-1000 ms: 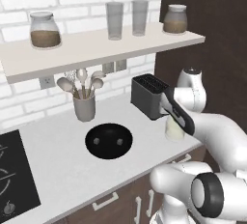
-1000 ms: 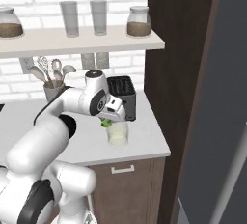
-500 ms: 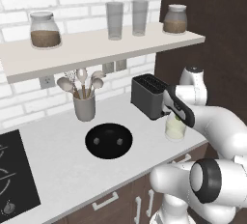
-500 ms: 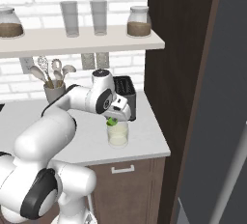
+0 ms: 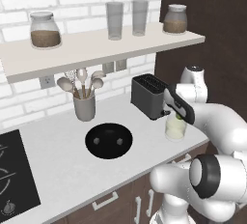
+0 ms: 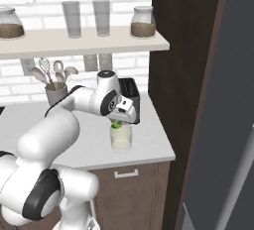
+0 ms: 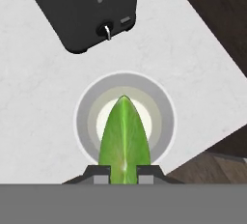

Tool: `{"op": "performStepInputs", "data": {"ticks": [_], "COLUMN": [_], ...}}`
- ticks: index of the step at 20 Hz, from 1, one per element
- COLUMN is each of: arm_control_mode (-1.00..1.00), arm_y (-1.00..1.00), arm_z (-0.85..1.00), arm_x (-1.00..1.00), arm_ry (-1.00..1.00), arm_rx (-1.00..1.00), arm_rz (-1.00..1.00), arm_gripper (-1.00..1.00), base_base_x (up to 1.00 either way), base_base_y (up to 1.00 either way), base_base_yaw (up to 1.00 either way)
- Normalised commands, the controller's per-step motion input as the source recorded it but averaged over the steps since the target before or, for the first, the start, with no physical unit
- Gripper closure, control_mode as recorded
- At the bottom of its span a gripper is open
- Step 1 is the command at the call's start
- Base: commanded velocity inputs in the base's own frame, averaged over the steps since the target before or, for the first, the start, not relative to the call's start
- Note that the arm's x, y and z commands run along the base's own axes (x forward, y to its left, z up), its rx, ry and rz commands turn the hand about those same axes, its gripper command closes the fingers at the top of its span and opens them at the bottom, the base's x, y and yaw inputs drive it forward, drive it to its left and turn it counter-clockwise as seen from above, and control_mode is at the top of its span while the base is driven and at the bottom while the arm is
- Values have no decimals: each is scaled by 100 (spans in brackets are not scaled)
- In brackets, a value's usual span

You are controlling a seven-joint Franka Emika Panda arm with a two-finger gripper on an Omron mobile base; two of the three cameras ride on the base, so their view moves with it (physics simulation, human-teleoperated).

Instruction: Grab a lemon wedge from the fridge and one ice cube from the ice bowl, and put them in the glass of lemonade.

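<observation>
At the counter's right end, the gripper (image 7: 123, 170) hangs straight over the glass (image 7: 124, 120), closed on the wedge (image 7: 124, 138). In the hand view the two dark tips pinch the wedge at its thick end, and its pointed end lies over the middle of the glass mouth. From the right base view the wedge (image 6: 116, 124) is a small green bit just above the rim of the glass (image 6: 121, 138), not yet in the liquid.

Handling, as I judge it: the wedge is very light and a bit soft, w/ a smooth, probably slippery skin. A hold across the flat sides near the thick end, as now, looks right; too much squeeze could make it slip out. The glass is thin, clear and breakable, so the tips should stay off the rim.

Materials: the glass is round and short, w/ pale yellowish liquid. The counter (image 5: 53, 170) is light stone w/ faint veins. Just behind the glass stands the toaster (image 5: 148, 95), a dark matte box. Further left sits the bowl (image 5: 109, 140), black, round, shallow, w/ two small pale cubes (image 5: 96, 141) inside, well apart from each other. Behind is a white brick wall.
</observation>
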Motion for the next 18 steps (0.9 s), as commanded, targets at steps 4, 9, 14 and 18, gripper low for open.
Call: {"op": "performStepInputs", "data": {"ticks": [4,9,14,18], "arm_control_mode": [-100,-100,-100,-100], "arm_y": [0,-6,-1,6], "arm_z": [0,0,-14,-24], "arm_x": [36,8,16,-1], "arm_ry": [0,-2,-4,-13], "arm_rx": [0,0,0,0], "arm_rz": [0,0,0,0], "arm_gripper": [100,100,100,100], "base_base_x": [0,0,0,0], "base_base_y": [0,0,0,0], "base_base_yaw": [0,0,0,0]}}
